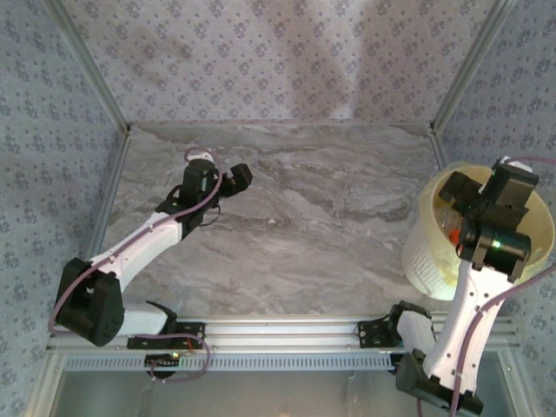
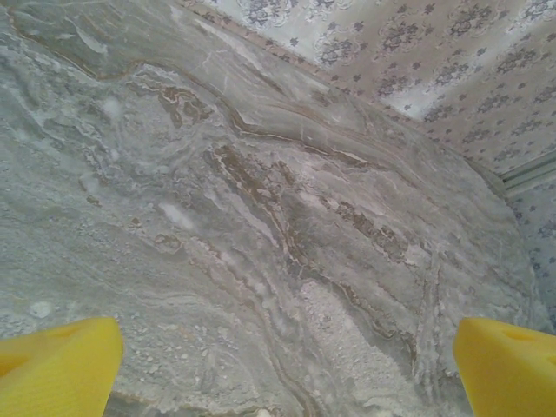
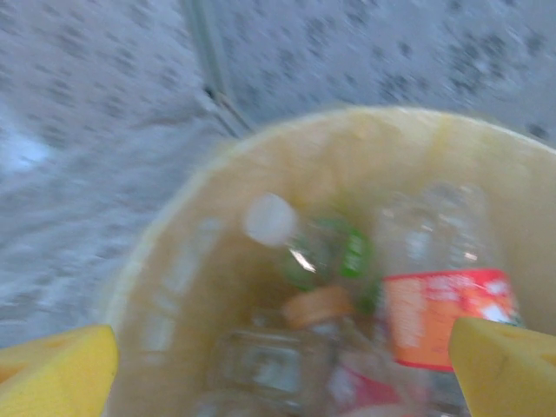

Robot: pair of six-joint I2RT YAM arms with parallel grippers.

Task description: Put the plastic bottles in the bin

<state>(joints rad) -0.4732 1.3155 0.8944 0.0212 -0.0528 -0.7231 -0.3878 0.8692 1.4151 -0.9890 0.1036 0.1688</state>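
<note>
**Right gripper spread above the bin, bottles inside**

The bin (image 1: 423,261) stands at the right edge of the table (image 1: 330,217), about midway between near and far, lined with a pale yellow bag. The right gripper (image 1: 469,195) hangs over its mouth. In the right wrist view its yellow fingers (image 3: 56,369) stand wide apart with nothing between them. Below them the bottles (image 3: 439,317) lie heaped in the bin (image 3: 217,200): one with a red and orange label on the right, one with a green label (image 3: 339,254) and a white cap beside it, and an orange cap (image 3: 317,306) nearer. The view is blurred, so a count is not possible.

The left gripper (image 1: 239,178) is over bare marble left of centre, well apart from the bin. Its fingers (image 2: 56,369) are also spread and hold nothing.
</note>
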